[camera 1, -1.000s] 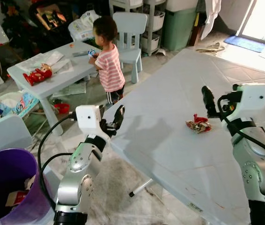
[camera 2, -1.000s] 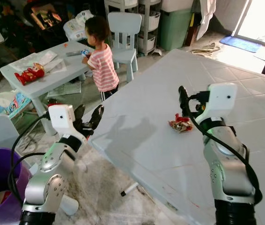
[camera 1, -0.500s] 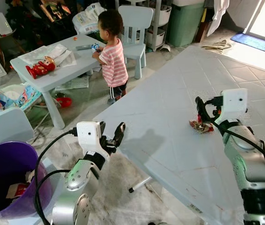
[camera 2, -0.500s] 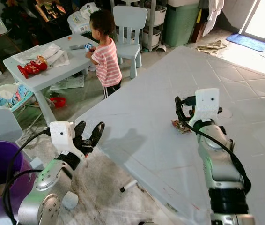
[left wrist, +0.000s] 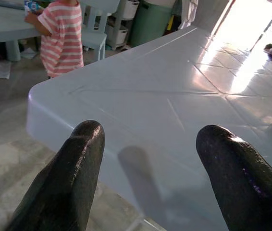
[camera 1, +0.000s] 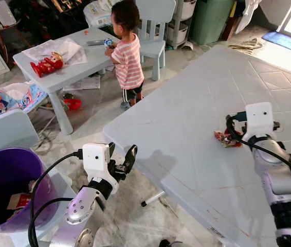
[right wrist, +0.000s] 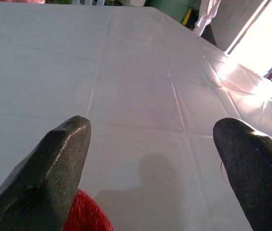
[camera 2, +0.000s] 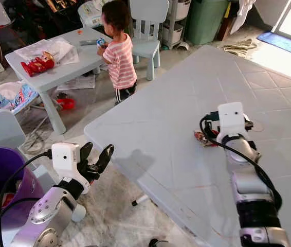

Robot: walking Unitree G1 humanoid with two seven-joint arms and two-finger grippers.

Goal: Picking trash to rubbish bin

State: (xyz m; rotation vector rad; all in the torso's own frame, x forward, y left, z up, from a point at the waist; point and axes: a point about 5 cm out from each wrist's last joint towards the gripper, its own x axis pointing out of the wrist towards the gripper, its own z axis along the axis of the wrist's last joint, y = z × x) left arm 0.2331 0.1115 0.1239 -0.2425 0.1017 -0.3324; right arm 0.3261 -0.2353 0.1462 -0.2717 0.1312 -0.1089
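One item is outstanding: the crumpled red wrapper lies beside your right gripper's left finger, not yet clamped, on the pale blue plastic table. Your left gripper, fingers apart and empty, waits off the table's corner. The purple plastic bin beyond it already holds scraps; lift and carry remain.

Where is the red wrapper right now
The red wrapper lies on the big pale table, toward the robot's right, directly at the open fingers of the right gripper.

Silver jointed arms, white boxy wrist housings, looping black cables, left tool with two long black fingers
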